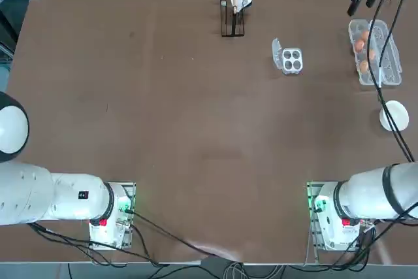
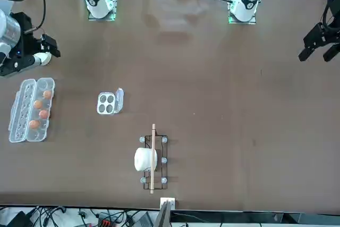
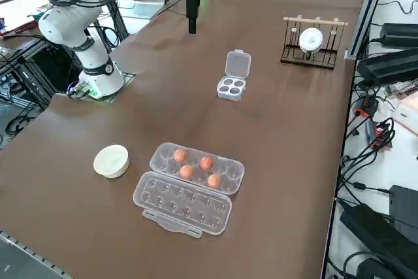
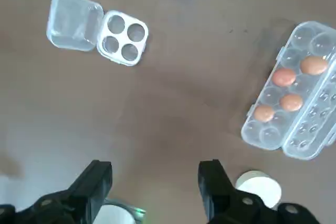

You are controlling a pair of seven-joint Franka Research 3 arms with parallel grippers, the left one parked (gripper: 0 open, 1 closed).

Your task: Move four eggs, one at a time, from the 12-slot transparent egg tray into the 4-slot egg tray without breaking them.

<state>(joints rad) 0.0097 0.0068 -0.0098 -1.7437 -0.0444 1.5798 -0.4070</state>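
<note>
The right hand (image 4: 155,182) is held high above the bench (image 1: 196,129), its fingers spread wide with nothing between them. All four eggs (image 4: 284,77) are seated in the 12-slot transparent egg tray (image 4: 294,93), whose lid lies open; the 4-slot egg tray (image 4: 122,38) stands well apart, empty, its flap folded back.

A shell could be cracked if the fingers were closed too hard or lowered off-centre onto neighbouring eggs, which sit close together. The light carton could also be dragged.

The white bowl (image 3: 112,161) beside the long tray is shown whole in the right side view, while a finger hides part of it in the wrist view.
</note>
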